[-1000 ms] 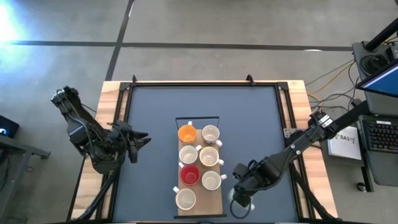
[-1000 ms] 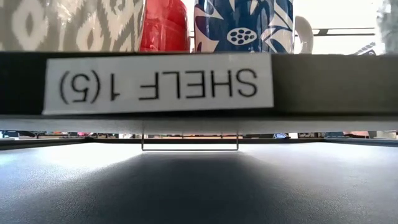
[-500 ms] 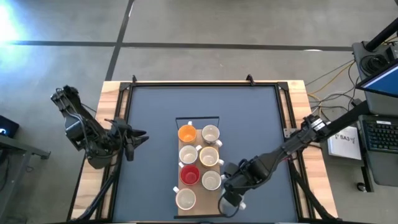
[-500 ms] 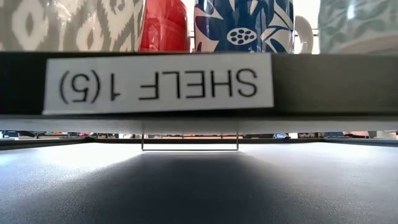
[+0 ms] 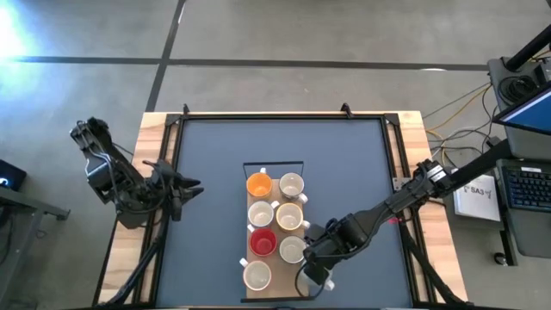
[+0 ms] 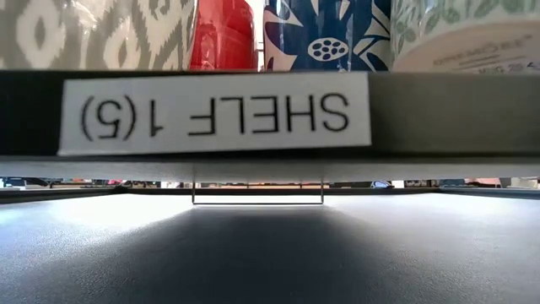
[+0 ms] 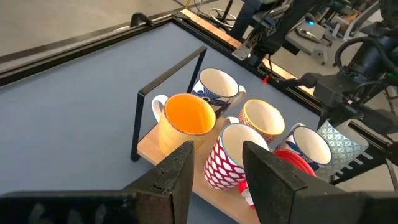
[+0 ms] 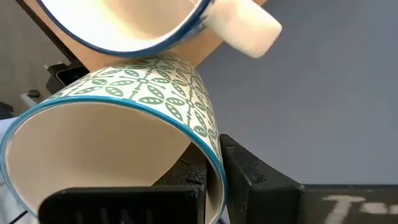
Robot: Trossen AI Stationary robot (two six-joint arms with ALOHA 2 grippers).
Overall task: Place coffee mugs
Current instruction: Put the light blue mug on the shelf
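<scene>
We saw the coffee mugs [image 5: 274,227] gathered on a narrow wooden board [image 5: 295,285] in the lower centre of the high view, on the dark table top [image 5: 224,172]. They stood in two columns: an orange mug [image 5: 259,184] at the top left, a red mug [image 5: 262,242] lower in the same column, and pale mugs filling the other places. A thin black wire frame [image 5: 274,164] stood at the board's upper end.

At the board's lower right corner the right gripper [image 5: 315,274] was clamped on the wall of a green-patterned mug [image 8: 124,130] with a teal rim and cream inside; one finger sat inside the rim and the other outside. In the right wrist view this mug lay tilted, mouth toward the camera, just beside a blue-rimmed mug [image 8: 155,25] on the board. In the low view its pale base [image 6: 464,42] showed at the upper right, beside a blue-and-white mug [image 6: 329,34] and a red one, above a ledge labelled with a shelf number.

The left gripper [image 5: 188,189] hovered over the table's left edge, well apart from the board, its fingers [image 7: 177,177] parted and empty. Its wrist view looked across at the orange mug, a red-patterned mug [image 7: 227,158] and the others.
</scene>
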